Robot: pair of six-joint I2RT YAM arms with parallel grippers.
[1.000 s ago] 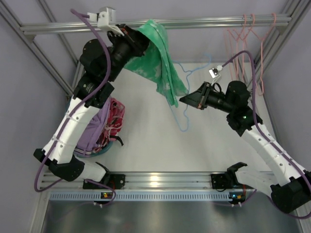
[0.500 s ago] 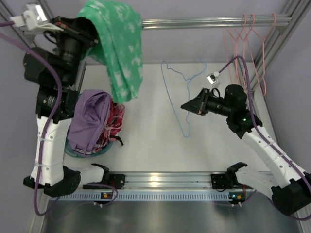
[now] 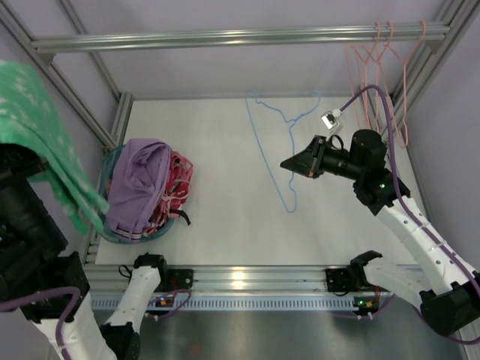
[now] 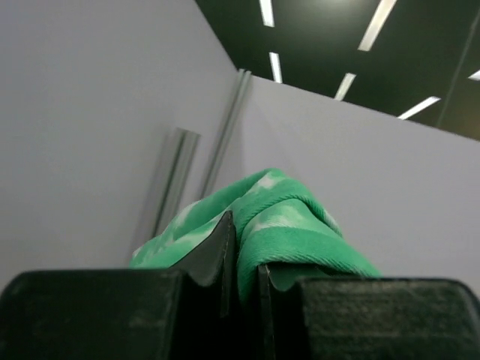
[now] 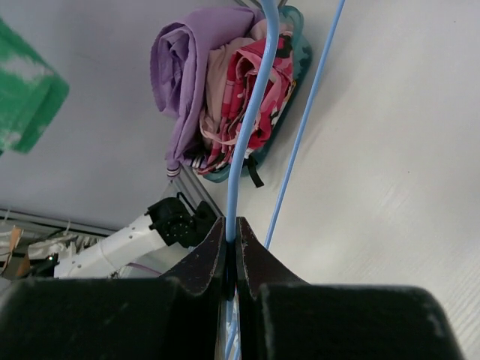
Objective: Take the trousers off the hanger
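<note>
1. The trousers (image 3: 43, 139) are seen fully off the hanger (image 5: 253, 105), lifted high at the far left edge of the top view, well apart from it.
2. A fold of the green fabric is pinched in the left tool (image 4: 244, 234), whose jaws are closed almost completely on it.
3. The hanger is held bare over the middle of the worktop (image 3: 225, 232), its blue wire clamped between the tightly closed jaws of the right tool (image 3: 286, 163).
4. The removal itself is judged done; what appears to remain is setting the trousers down.
5. For that, the left pinch is best kept firm and the hanging tail guided down clear of the frame post (image 3: 82, 97), so that nothing is snagged.
6. The hanger is best kept steady and away from the cloth while this is done.
7. A basket (image 3: 114, 234) with a purple cloth (image 3: 139, 180) and a red-pink cloth (image 3: 180, 184) is found at the left of the worktop, just beside the tail.
8. Pink hangers (image 3: 382, 67) are hung at the far right.
9. In the top view the left tool's jaws are out of sight beyond the picture edge, and the trousers are cut off by the picture edge.
10. Whether the tail touches the basket, or the hanger's hook touches the worktop, cannot be told.
</note>
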